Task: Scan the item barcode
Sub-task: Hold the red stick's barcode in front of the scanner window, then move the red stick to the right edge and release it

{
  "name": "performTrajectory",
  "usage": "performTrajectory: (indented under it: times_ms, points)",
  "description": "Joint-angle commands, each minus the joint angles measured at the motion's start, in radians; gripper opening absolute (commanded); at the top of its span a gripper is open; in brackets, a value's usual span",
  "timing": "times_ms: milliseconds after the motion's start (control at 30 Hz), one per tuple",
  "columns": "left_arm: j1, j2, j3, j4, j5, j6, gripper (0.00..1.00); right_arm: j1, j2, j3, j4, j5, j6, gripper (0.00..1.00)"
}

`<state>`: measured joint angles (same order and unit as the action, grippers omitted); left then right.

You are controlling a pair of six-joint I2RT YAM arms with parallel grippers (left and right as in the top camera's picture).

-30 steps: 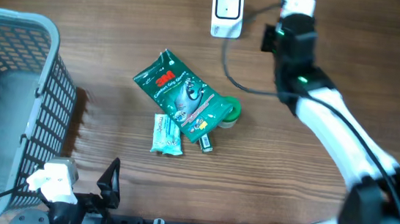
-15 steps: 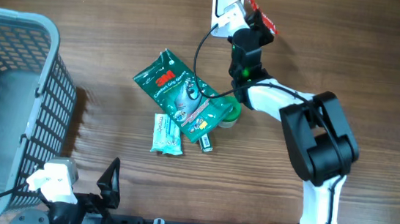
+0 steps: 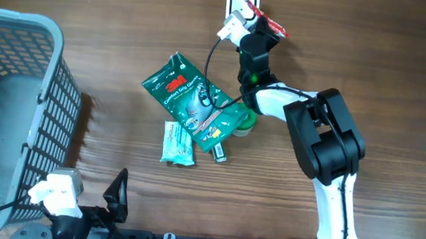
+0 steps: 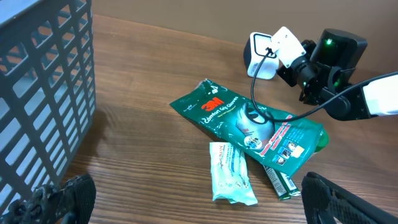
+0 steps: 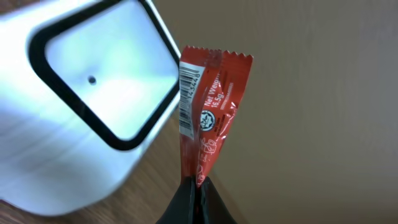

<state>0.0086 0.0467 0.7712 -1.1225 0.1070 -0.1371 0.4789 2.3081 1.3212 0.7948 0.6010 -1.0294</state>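
The right claw (image 5: 198,190) is pinched tight on the bottom edge of a small red packet (image 5: 208,118), holding it upright at the far side of the table, just beside the white scanner (image 5: 93,93). The packet's barcode strip runs along the edge nearest the scanner's window. The left claw (image 4: 205,199) sits wide open and empty at the near edge. Between the two lie a green pouch (image 3: 191,102) and a pale packet (image 3: 178,143), with a grey basket (image 3: 11,100) at the left.
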Motion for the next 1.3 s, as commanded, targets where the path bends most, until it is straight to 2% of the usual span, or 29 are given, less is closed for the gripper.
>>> performTrajectory:
  times_ms: [0,333,500,633,733,833,900,1067,1167,1267]
  points:
    - [0.006,-0.006,-0.001,0.003,0.015,-0.005,1.00,0.014,0.017,0.021,0.005,-0.048,-0.045,0.05]
    - [0.006,-0.006,-0.001,0.002,0.015,-0.005,1.00,0.014,0.017,0.021,-0.033,-0.091,-0.157,0.04]
    - [0.006,-0.006,-0.001,0.002,0.015,-0.005,1.00,0.019,0.006,0.021,-0.090,-0.094,-0.127,0.04]
    - [0.006,-0.006,-0.001,0.003,0.015,-0.005,1.00,0.011,-0.091,0.021,-0.108,-0.067,-0.040,0.05]
    - [0.006,-0.006,-0.001,0.002,0.015,-0.005,1.00,-0.032,-0.233,0.021,-0.166,-0.008,0.083,0.05]
    - [0.006,-0.006,-0.001,0.003,0.015,-0.006,1.00,-0.114,-0.371,0.021,-0.340,0.028,0.270,0.04]
    - [0.006,-0.006,-0.001,0.002,0.015,-0.005,1.00,-0.203,-0.441,0.021,-0.481,0.035,0.449,0.04]
    - [0.006,-0.006,-0.001,0.002,0.015,-0.005,1.00,-0.465,-0.466,0.021,-0.743,0.018,0.772,0.04]
    - [0.006,-0.006,-0.001,0.002,0.015,-0.005,1.00,-0.637,-0.466,0.012,-0.857,-0.111,0.855,0.04]
    - [0.006,-0.006,-0.001,0.002,0.015,-0.005,1.00,-0.777,-0.449,0.012,-0.880,-0.140,0.901,0.04]
